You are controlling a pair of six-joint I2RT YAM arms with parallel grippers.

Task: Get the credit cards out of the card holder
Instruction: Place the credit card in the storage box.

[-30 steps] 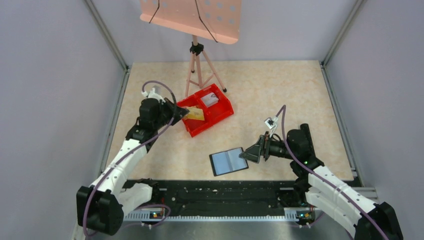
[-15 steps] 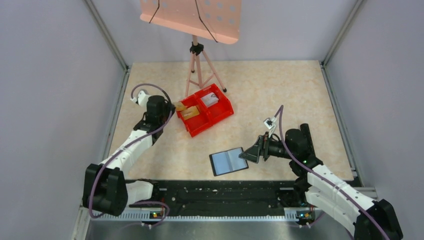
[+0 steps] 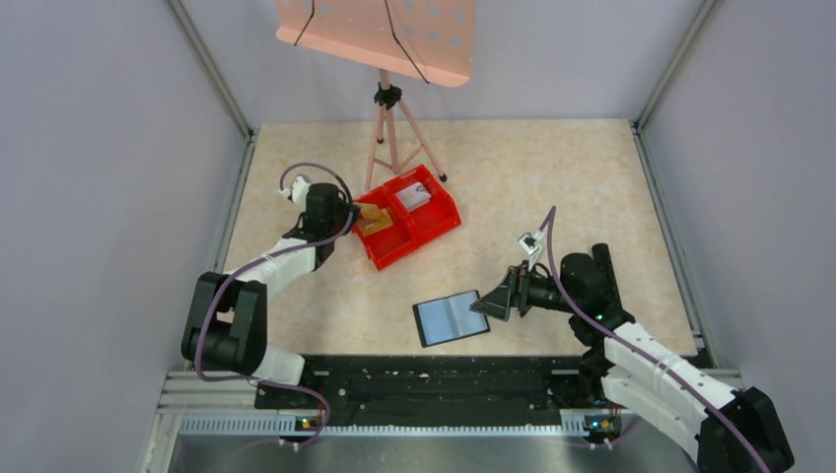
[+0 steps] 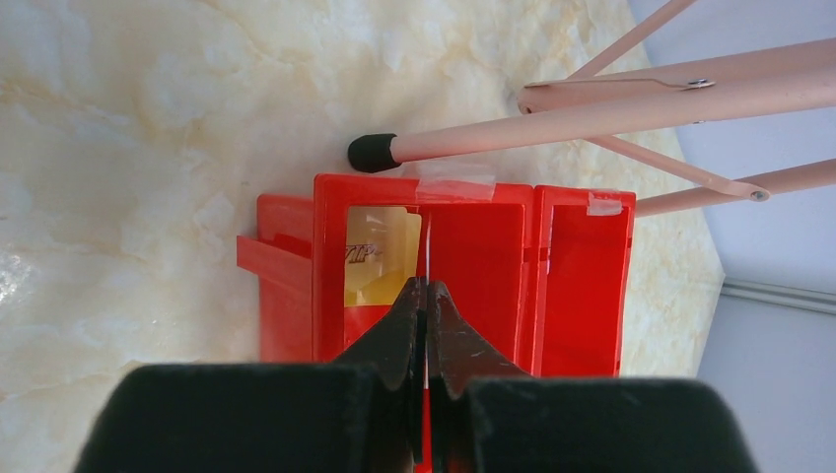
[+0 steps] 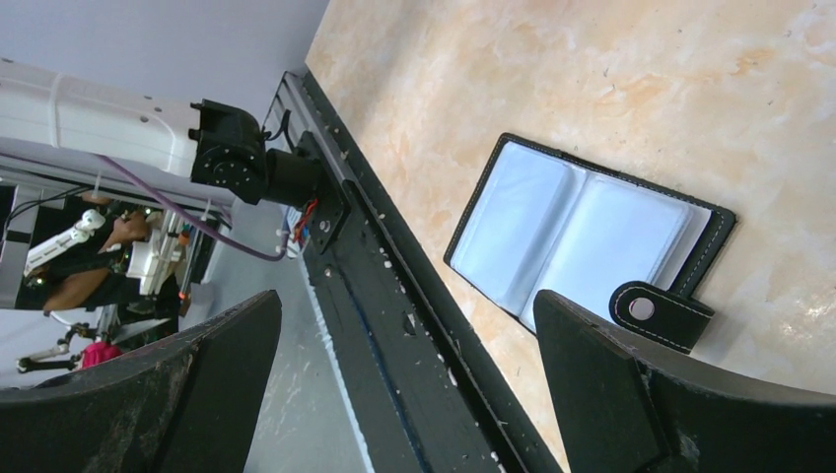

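Observation:
The black card holder (image 3: pixel 452 316) lies open on the table, its two greyish pockets (image 5: pixel 582 236) facing up and its tab on the right. My right gripper (image 3: pixel 488 301) is open just right of it, and its fingers (image 5: pixel 404 301) hold nothing. My left gripper (image 3: pixel 347 219) is shut on a thin credit card, seen edge-on (image 4: pixel 430 251) in the left wrist view. It holds the card over the left compartment of the red bin (image 3: pixel 434 222). A yellow credit card (image 4: pixel 380 256) lies in that compartment. A pale card (image 3: pixel 414 197) lies in the other.
The pink music stand's tripod (image 3: pixel 389 128) stands just behind the bin, one rubber foot (image 4: pixel 373 153) close to the bin's far rim. The black base rail (image 5: pixel 394 296) runs along the near edge beside the card holder.
My left arm has swung its elbow forward, while its gripper stays at the red bin with the card in it. The right arm and the card holder have hardly moved.

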